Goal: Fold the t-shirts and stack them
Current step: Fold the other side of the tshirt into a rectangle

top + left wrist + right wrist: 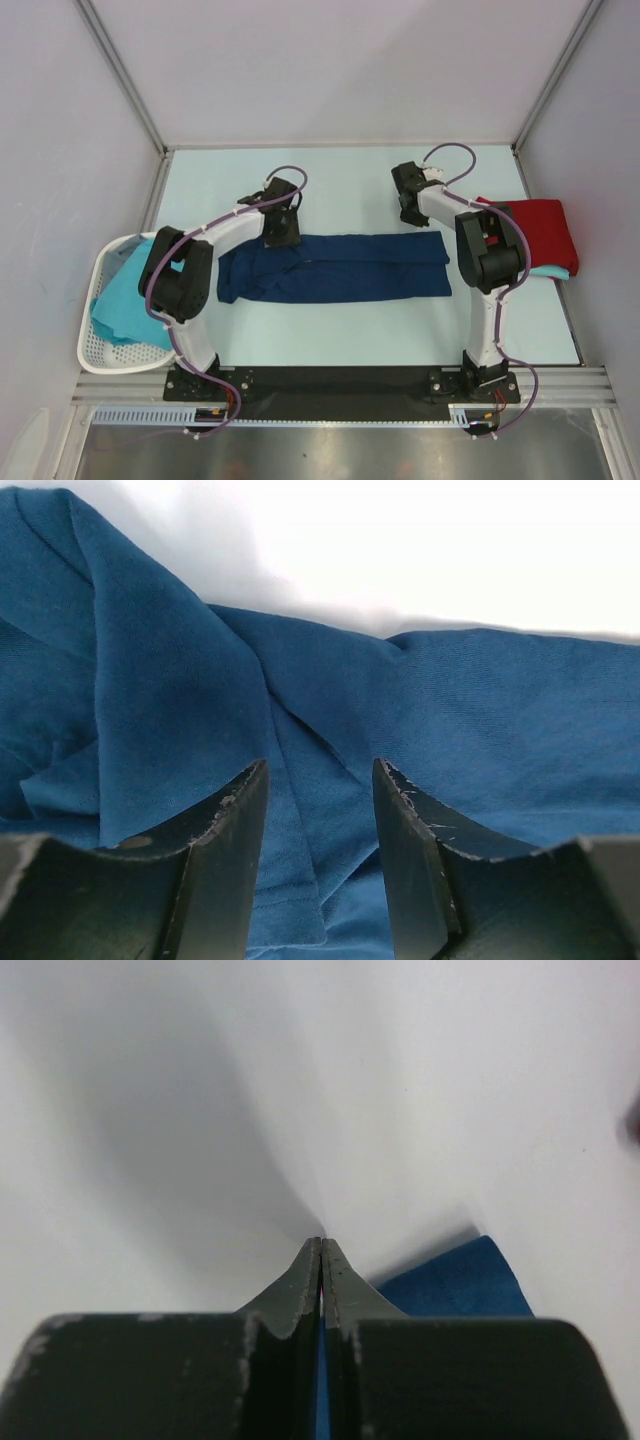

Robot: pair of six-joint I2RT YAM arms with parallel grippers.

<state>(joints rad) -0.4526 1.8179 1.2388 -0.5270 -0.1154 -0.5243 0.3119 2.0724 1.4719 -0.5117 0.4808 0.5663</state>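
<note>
Past the arm bases, a bare strip of pale table [350, 335] runs to the near edge of the navy t-shirt [335, 267], which is folded into a long band across the middle. The left gripper [318, 772] hangs over its rumpled left end, jaws apart, released. The right gripper [321, 1245], clenched, sits just beyond the band's far right corner. At the left edge a white basket [95, 350] holds turquoise t-shirts [120, 300]. At the right edge a red t-shirt [535, 230] lies on a turquoise one. Open table reaches the grey walls [330, 60].
</note>
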